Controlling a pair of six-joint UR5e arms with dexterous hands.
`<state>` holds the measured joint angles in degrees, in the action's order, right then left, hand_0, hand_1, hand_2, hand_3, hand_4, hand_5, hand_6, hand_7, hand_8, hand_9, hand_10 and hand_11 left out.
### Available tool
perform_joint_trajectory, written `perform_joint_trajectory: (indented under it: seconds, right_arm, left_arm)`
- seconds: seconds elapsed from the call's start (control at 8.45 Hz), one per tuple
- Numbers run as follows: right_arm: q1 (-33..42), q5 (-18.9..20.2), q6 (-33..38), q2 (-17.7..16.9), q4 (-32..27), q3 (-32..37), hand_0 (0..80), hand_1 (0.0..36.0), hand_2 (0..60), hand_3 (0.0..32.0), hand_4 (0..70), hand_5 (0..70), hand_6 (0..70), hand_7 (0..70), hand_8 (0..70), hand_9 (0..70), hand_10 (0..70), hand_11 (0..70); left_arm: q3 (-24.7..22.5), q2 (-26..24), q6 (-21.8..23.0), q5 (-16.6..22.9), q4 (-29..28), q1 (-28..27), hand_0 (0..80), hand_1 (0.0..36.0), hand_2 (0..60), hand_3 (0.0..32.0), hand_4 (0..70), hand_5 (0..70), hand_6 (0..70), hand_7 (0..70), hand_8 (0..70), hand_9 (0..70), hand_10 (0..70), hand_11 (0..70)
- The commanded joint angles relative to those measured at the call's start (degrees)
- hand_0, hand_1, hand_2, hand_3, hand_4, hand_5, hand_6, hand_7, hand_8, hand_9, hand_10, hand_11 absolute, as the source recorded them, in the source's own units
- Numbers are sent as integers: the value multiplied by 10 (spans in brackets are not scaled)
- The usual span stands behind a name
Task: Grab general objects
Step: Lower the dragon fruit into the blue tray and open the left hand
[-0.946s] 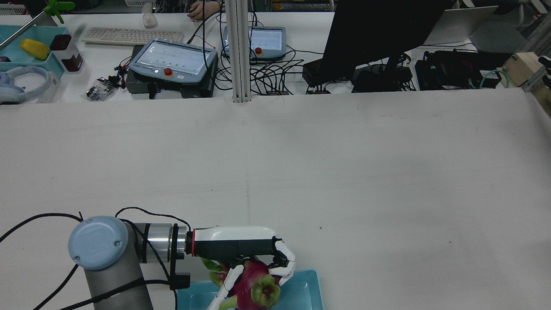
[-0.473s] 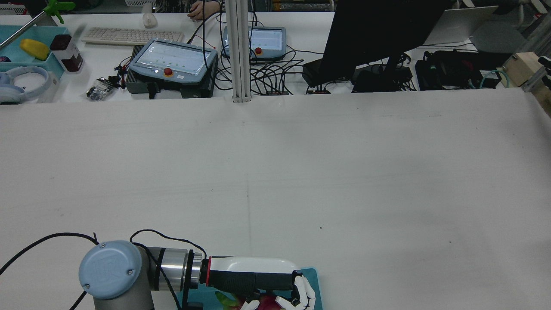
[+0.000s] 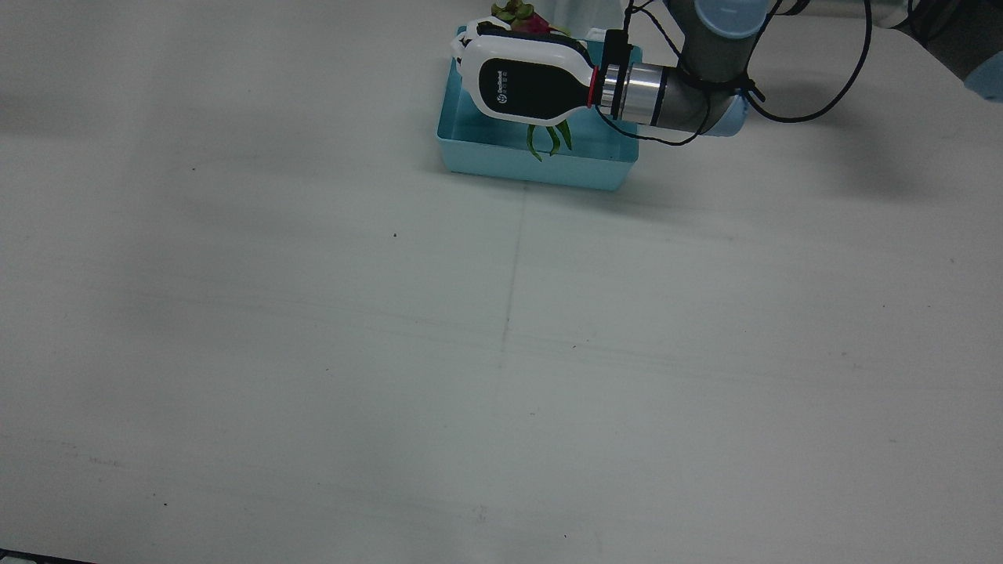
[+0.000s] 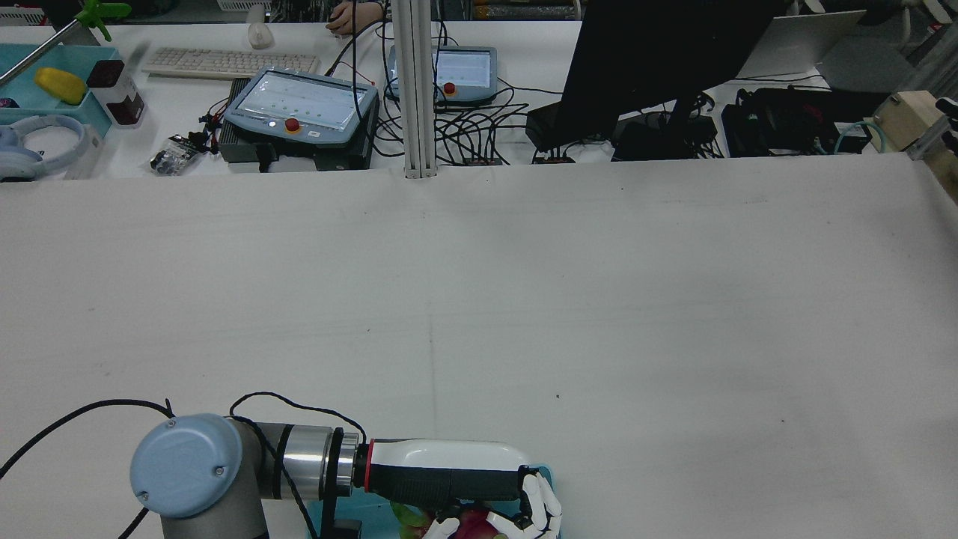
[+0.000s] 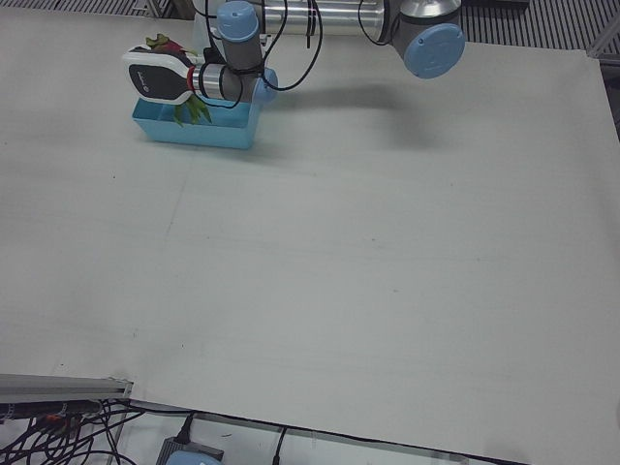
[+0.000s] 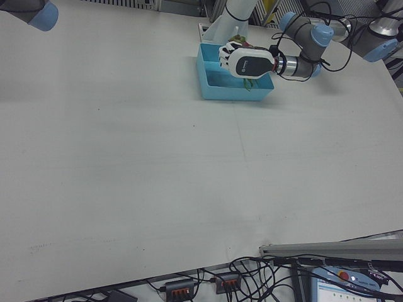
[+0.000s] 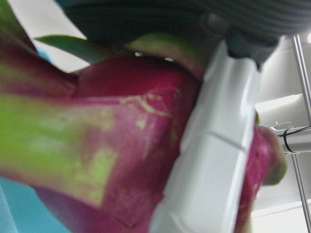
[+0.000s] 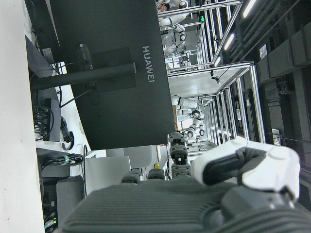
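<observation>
A magenta dragon fruit with green scales is in my left hand, whose fingers are wrapped around it. The hand holds it over a light blue tray close to the arm's pedestal. Green leaf tips hang below the hand into the tray. In the rear view the hand covers most of the fruit at the bottom edge. The left hand view shows the fruit filling the frame with a white finger across it. Only a bit of my right hand shows, in its own view.
The tray also shows in the left-front view and the right-front view. The right arm's blue joint cap hangs over the far side. Teach pendants, cables and a monitor stand beyond the table's far edge.
My left hand has moved with the dragon fruit towards the pedestal side and a little to the right in the rear view, over the tray. The fruit is now mostly hidden under the hand.
</observation>
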<state>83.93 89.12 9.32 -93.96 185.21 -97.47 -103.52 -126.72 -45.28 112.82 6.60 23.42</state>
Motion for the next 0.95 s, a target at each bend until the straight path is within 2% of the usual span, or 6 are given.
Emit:
perform_joint_trajectory:
  seconds: [0.0,0.12,0.24,0.35,0.59,0.83]
  right_arm:
    - [0,0,0,0,0,0,0,0,0,0,0,0,0,0,0,0,0,0]
    - [0,0,0,0,0,0,0,0,0,0,0,0,0,0,0,0,0,0]
    - [0,0,0,0,1,0,0,0,0,0,0,0,0,0,0,0,0,0]
    - [0,0,0,0,0,0,0,0,0,0,0,0,0,0,0,0,0,0]
    - [0,0,0,0,0,0,0,0,0,0,0,0,0,0,0,0,0,0]
    - [0,0,0,0,0,1,0,0,0,0,0,0,0,0,0,0,0,0]
  left_arm:
    - [-9,-29,6,1,10,27,529,341,600,0,88,581,163,124,135,87,81,143]
    - [-10,-28,9,1,11,28,515,298,600,0,59,487,127,49,101,52,59,110]
    - [-9,-27,9,1,13,33,509,280,558,0,58,460,123,54,94,51,53,99]
    - [-9,-27,10,1,14,35,509,277,548,0,60,504,131,94,99,63,59,108]
    - [-8,-22,11,1,14,49,502,236,512,0,114,700,269,395,251,282,150,235]
    - [10,7,11,1,11,112,493,194,482,0,189,700,420,616,416,479,269,401]
